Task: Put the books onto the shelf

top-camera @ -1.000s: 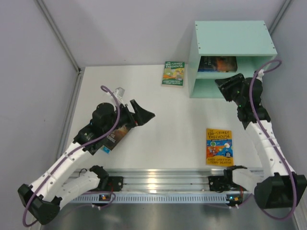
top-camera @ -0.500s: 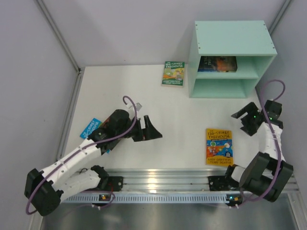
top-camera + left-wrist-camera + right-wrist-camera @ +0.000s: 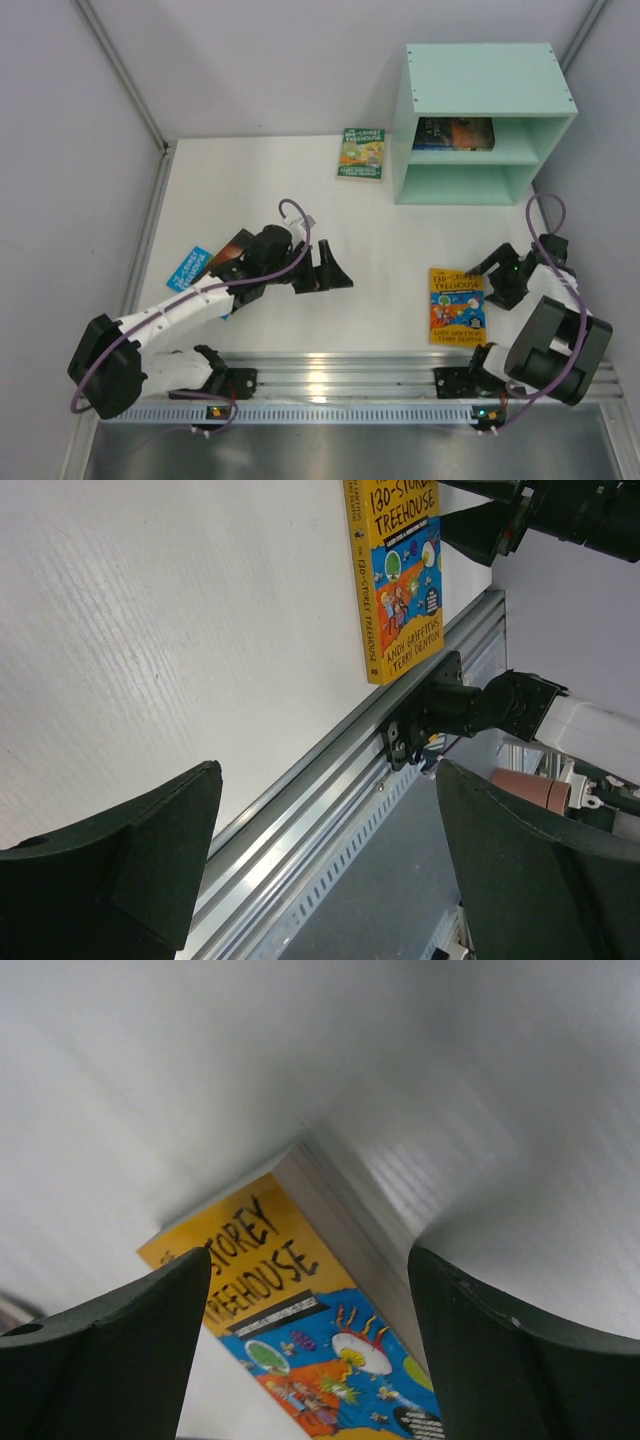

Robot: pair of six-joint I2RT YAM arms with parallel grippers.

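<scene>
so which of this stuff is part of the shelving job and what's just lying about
Job: shelf, books in its upper compartment, green book, yellow book, light blue book, dark book beside the light blue one.

Just there: table, metal rail along its near edge.

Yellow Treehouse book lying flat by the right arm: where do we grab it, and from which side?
Grip the yellow Treehouse book by its long page edge, coming in low from its right with the right gripper. It lies flat, cover up, on the table, spine to the left, pages facing that gripper; one finger probably has to wedge underneath.
</scene>
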